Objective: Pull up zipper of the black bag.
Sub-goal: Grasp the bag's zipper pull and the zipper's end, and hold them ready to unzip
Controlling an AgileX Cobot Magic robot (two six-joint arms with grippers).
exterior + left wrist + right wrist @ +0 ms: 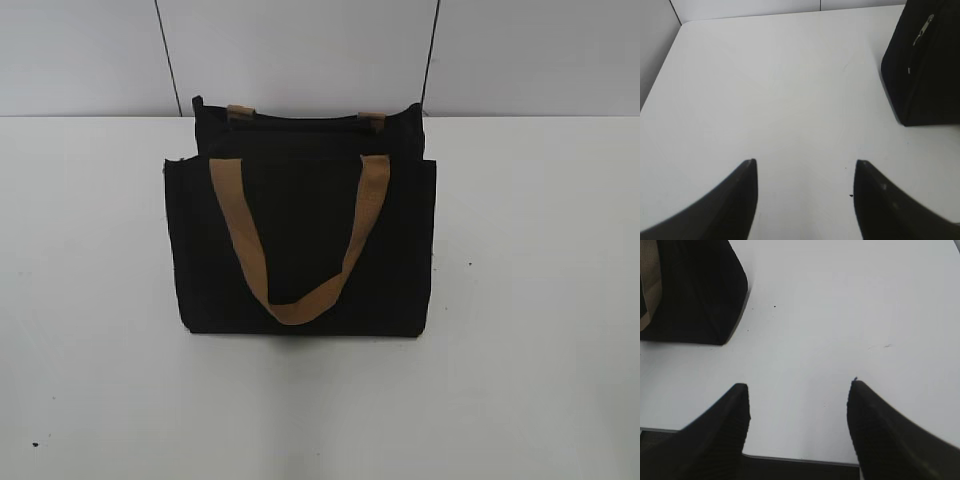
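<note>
The black bag (pixel 300 240) stands upright in the middle of the white bench (pixel 540 300). One tan strap (pixel 300 240) hangs down over its front. The other strap (pixel 240 112) peeks out at the top. On the bag's side, a small silver zipper (pixel 923 29) tab shows in the left wrist view. The left hand (pixel 805 167) is spread apart over bare bench, near the bag but not touching. The right hand (pixel 797 387) is spread apart too, holding nothing.
</note>
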